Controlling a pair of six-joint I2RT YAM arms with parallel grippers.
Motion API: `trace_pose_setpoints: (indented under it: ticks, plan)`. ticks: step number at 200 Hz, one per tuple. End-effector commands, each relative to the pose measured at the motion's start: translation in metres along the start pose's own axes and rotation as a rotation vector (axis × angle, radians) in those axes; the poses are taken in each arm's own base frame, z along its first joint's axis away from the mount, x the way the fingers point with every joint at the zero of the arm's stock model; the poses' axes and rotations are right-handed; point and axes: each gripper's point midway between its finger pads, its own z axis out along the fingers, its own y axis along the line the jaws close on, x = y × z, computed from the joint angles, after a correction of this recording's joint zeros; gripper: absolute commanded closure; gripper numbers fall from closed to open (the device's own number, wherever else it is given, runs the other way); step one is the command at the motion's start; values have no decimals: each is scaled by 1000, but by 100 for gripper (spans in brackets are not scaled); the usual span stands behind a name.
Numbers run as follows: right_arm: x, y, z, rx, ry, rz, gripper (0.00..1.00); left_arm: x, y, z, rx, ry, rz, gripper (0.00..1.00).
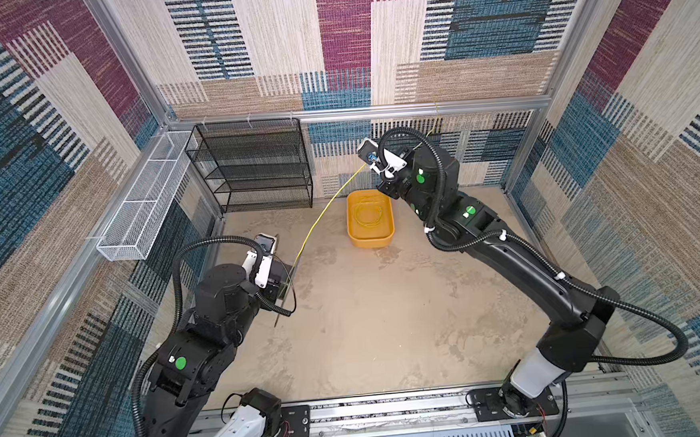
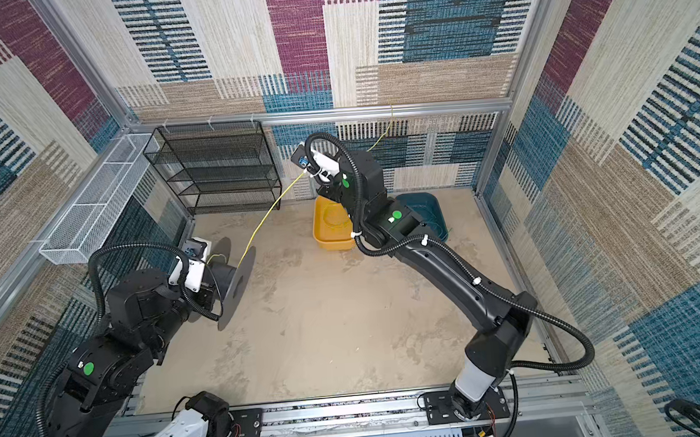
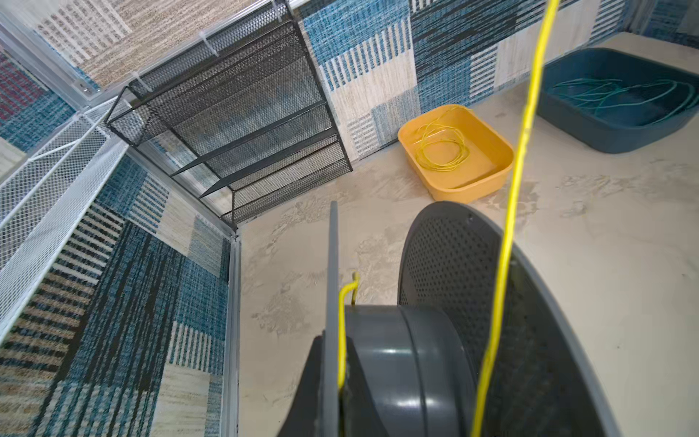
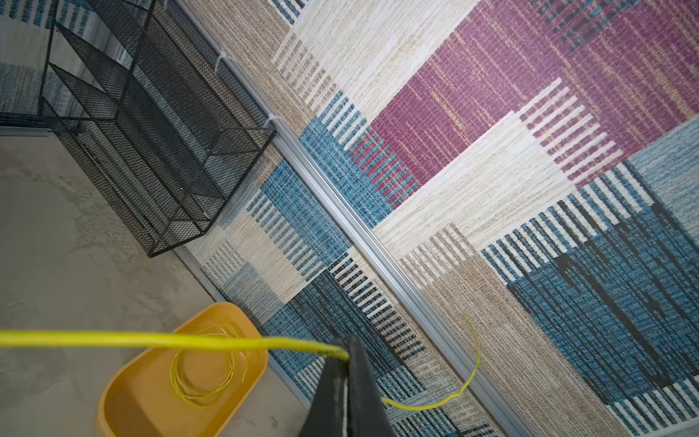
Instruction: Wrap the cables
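The left gripper (image 1: 276, 279) is sitting closed at the near left of the table (image 1: 388, 329) and is carrying a grey reel (image 2: 242, 282) clear of the surface. Its fingers are pinching the reel's left flange from either side. The reel is tilting, with its wide perforated flange facing right toward the middle of the table and a thinner flange on the other side of the hub.

A yellow cable (image 1: 323, 217) is stretching taut through the air from the reel, rising far and right to the right gripper (image 4: 346, 353). That gripper is clamping the cable tight between its fingertips and is hanging raised near the far wall, above the yellow bin (image 3: 472, 189). Past the grip, the loose end of the cable is drooping and curling toward the metal rail on the far wall. At the reel, a short end of the cable is hooking over the thin flange beside the hub.

A second yellow cable is lying as a loose round coil (image 3: 442, 149) inside the yellow bin, which is standing at the far middle of the table. Just right of it a blue bin (image 3: 605, 140) is holding teal cords (image 3: 624, 94). A black mesh rack (image 1: 253, 167) is standing against the far wall on the left, and a white mesh basket (image 1: 143, 199) is hanging along the left wall
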Motion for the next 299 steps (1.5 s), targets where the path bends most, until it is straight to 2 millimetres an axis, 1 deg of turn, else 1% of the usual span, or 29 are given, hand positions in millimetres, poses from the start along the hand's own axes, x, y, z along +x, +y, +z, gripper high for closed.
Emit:
trace_pose_setpoints:
  ticks: [1,25,47,71,86,115,133,152,181,184,185,190,215,231,264,282,299]
  plan:
    - [5,-39,15,102,-23,92,100,21,-3,-4,16,72,44,100]
    - [18,-59,31,126,-20,141,100,30,-6,-6,28,92,49,100]
    - [28,-62,47,115,1,155,100,33,-9,-10,44,89,45,100]
    - [43,-51,58,80,27,173,100,29,-7,-15,46,68,33,100]
    - [54,-35,63,38,47,188,100,24,-8,-18,60,53,13,100]
    - [75,-9,63,-12,74,219,100,11,-10,-21,86,19,-40,100]
    - [88,6,62,-47,104,236,100,-4,-11,-24,108,-25,-87,100]
    - [106,26,58,-93,137,245,100,-27,-12,-33,150,-89,-138,100]
    - [125,56,43,-176,161,295,100,-63,-6,-46,189,-139,-176,100]
    - [124,55,42,-177,155,300,100,-67,-6,-48,193,-144,-178,100]
    - [128,60,41,-185,164,300,100,-68,-6,-48,196,-145,-180,100]
    - [134,68,38,-202,176,303,100,-74,-5,-51,200,-156,-185,100]
    - [151,96,27,-259,222,315,100,-106,-2,-61,238,-218,-221,100]
    - [152,115,20,-289,234,307,100,-123,1,-65,254,-248,-252,100]
    - [139,152,1,-368,226,293,100,-154,12,-66,234,-318,-307,100]
    - [131,168,-11,-406,215,308,100,-167,20,-66,208,-346,-334,100]
    - [119,176,-26,-445,182,336,100,-178,27,-65,179,-372,-358,100]
